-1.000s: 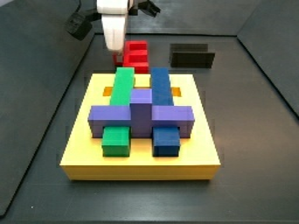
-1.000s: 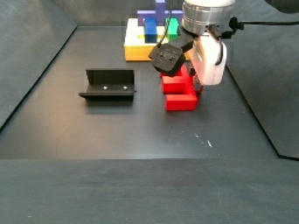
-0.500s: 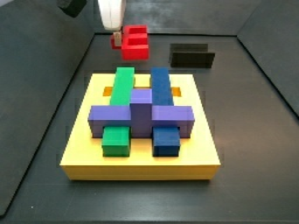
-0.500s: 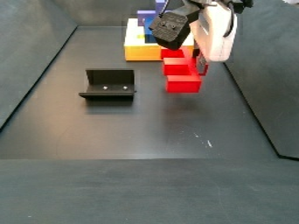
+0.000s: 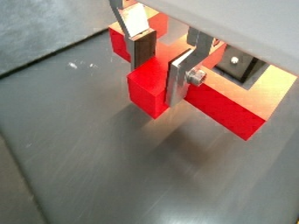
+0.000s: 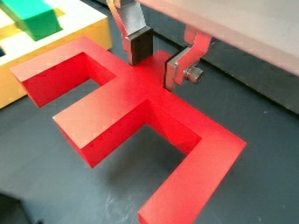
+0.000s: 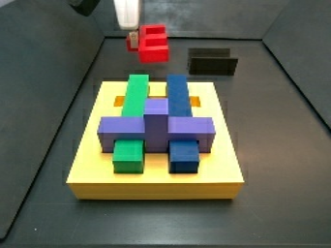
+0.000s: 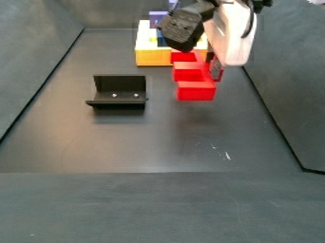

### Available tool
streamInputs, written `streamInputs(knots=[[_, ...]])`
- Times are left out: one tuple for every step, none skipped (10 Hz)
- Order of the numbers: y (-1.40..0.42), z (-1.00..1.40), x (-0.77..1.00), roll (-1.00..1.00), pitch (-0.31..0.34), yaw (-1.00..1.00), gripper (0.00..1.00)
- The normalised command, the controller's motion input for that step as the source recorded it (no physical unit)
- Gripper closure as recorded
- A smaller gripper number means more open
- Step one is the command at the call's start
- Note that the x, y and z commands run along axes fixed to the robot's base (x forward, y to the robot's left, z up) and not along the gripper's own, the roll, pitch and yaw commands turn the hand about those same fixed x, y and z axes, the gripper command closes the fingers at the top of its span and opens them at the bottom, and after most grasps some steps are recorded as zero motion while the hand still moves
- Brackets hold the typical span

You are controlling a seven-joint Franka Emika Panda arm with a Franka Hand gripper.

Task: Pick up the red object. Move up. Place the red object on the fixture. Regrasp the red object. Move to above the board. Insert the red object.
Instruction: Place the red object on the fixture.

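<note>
Gripper [image 6: 160,63] clamped on red object [image 6: 128,109], my plates pinching its stem from both sides, clear in both wrist views. Piece hangs off floor: in a side view red object [image 8: 195,76] sits clear above dark floor [image 8: 152,142], gripper [image 8: 214,63] up at top edge of frame. So pick done, lift underway or about done, my guess.

Fixture [image 8: 117,92] empty, at roughly 9 o'clock from piece in that side view, well apart from it. In a side view fixture [image 7: 212,62] lies at 3 o'clock of red object [image 7: 153,40], also apart.

Board [image 7: 158,145] carries green, blue and purple blocks, not touched by me.

Left to do, judging by layout: carry piece over to fixture, set it down, regrasp, go above board, insert. Early stage, most steps open.
</note>
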Motion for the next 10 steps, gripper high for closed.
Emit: streamInputs(knots=[[0.13,0.42,0.52,0.00,0.260,0.33,1.00],[0.07,0.38,0.51,0.00,0.249,0.40,1.00],[0.01,0.31,0.49,0.00,0.223,0.45,1.00],[0.00,0.01,0.45,-0.23,0.211,0.48,1.00],[-0.05,0.00,0.36,-0.24,0.131,0.60,1.00],[-0.05,0.00,0.32,-0.17,0.089,0.64,1.00],[-0.04,0.01,0.33,-0.14,0.083,0.63,1.00],[-0.06,0.07,0.35,-0.04,0.103,0.65,1.00],[-0.10,0.11,0.33,0.00,0.103,0.69,1.00],[-0.14,0.10,0.31,0.00,0.094,0.73,1.00]])
